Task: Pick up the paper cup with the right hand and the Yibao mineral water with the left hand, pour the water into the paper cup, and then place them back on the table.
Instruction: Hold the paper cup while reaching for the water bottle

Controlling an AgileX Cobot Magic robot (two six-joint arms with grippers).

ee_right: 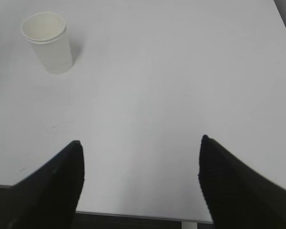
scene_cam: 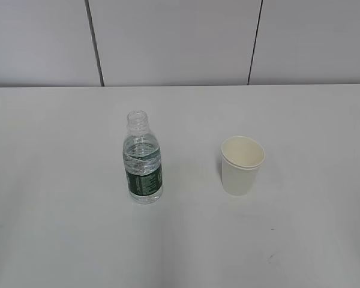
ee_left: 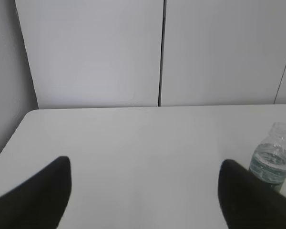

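The Yibao mineral water point(scene_cam: 143, 161), a clear ribbed bottle with a dark green label and no cap, stands upright left of centre on the white table point(scene_cam: 60, 180). The cream-white paper cup point(scene_cam: 242, 164) stands upright to its right, apart from it. Neither arm shows in the exterior view. My left gripper point(ee_left: 145, 164) is open and empty over bare table; the bottle point(ee_left: 271, 160) is at the far right, just behind the right fingertip. My right gripper point(ee_right: 140, 143) is open and empty near the table's front edge; the cup point(ee_right: 47, 42) stands far ahead at upper left.
A grey panelled wall point(scene_cam: 180, 42) with dark seams runs behind the table's far edge. The table's left edge and rounded corner point(ee_left: 31, 114) show in the left wrist view. The front edge point(ee_right: 133, 215) lies just under my right fingers. A few dark specks point(scene_cam: 271, 257) mark the tabletop.
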